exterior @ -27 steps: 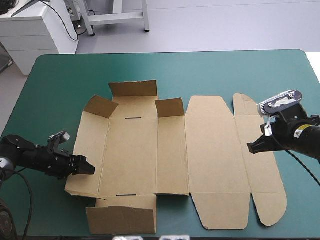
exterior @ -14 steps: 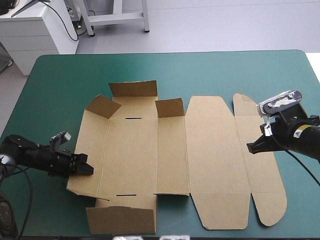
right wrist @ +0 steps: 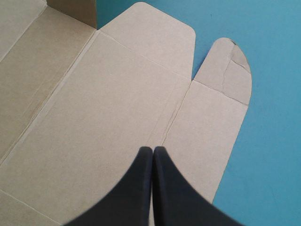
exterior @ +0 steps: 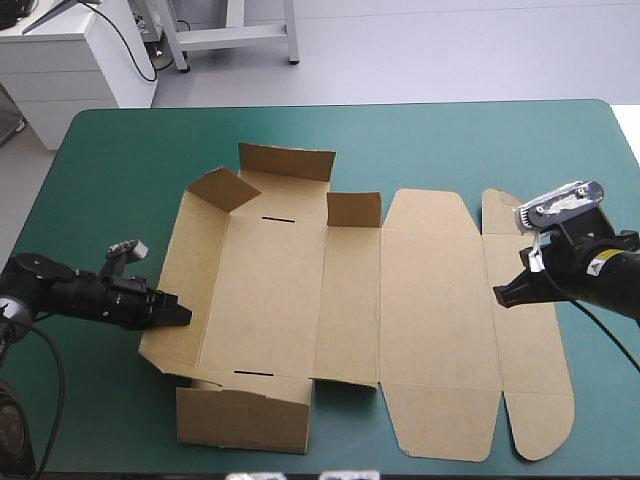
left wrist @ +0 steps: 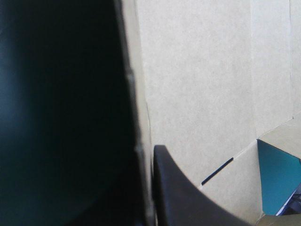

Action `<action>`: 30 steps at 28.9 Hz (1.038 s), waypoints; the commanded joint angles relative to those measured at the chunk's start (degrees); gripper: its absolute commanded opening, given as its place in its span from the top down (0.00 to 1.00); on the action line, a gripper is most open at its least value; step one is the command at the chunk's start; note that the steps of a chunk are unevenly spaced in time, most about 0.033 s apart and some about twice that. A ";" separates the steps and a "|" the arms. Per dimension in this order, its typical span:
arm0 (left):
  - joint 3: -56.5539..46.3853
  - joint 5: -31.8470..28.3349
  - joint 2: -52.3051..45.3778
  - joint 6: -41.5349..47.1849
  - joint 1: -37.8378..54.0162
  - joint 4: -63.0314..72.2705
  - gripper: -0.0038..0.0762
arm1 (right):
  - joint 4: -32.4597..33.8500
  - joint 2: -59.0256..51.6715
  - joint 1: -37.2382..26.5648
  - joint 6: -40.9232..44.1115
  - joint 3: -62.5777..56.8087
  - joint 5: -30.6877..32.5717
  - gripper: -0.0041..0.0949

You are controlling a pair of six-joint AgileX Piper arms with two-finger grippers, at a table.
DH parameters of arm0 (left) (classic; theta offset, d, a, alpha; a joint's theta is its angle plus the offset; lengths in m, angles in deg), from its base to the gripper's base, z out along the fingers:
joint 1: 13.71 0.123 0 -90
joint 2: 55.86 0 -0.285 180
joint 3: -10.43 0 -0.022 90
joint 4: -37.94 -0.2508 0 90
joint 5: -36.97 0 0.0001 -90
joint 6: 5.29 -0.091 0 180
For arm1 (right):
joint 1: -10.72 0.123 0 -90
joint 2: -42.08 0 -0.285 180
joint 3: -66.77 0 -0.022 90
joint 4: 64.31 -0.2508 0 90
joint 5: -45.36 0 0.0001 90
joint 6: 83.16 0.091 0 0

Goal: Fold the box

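The brown box lies as a cut sheet on the teal-green cover, its far flaps raised and its near flap tilted up. My left gripper is at the sheet's left edge, shut on the box. In the left wrist view the board's edge runs between my black fingers, the left gripper clamped around it. My right gripper is shut over the flat right-hand panels. In the right wrist view the right gripper forms one arch above the board; whether it touches the board is unclear.
Teal-green cover shows all round the box. The lid panel and rounded end flap lie flat, reaching close to the table's near edge. Two narrow slots are cut in the base panel.
My left gripper has shut on the box's left edge. The sheet has slid right and away, turning a little, with its left wall and near flap lifted. The right arm has not moved.
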 commanded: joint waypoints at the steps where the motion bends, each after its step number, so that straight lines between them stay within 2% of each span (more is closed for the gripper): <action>1: 6.56 5.36 -1.69 1.24 -3.81 3.26 0.96 | -0.25 -0.75 -0.41 -0.07 1.42 -3.20 0.98; 8: 20.82 3.11 -1.69 8.75 -12.12 -6.99 0.96 | -0.25 -0.75 -0.41 -0.07 1.42 -3.34 0.98; 14: 31.57 -1.07 -1.59 8.87 -19.99 -15.33 0.96 | -0.25 -0.75 -0.41 -0.07 1.42 -3.34 0.98; 22: 41.51 -11.14 0.95 5.99 -32.47 -27.53 0.96 | -0.25 -0.75 -0.41 -0.07 1.42 -3.45 0.98; 27: 42.41 -20.29 3.19 -0.24 -40.28 -33.98 0.96 | -0.25 -0.75 -0.41 0.27 1.53 -3.91 0.98; 28: 42.41 -25.21 4.43 -0.24 -43.12 -37.79 0.96 | -0.25 -0.75 -0.41 0.27 1.53 -4.87 0.98; 30: 42.41 -28.97 5.68 -0.24 -45.25 -40.15 0.96 | -0.25 -0.75 -0.41 0.59 1.53 -5.12 0.98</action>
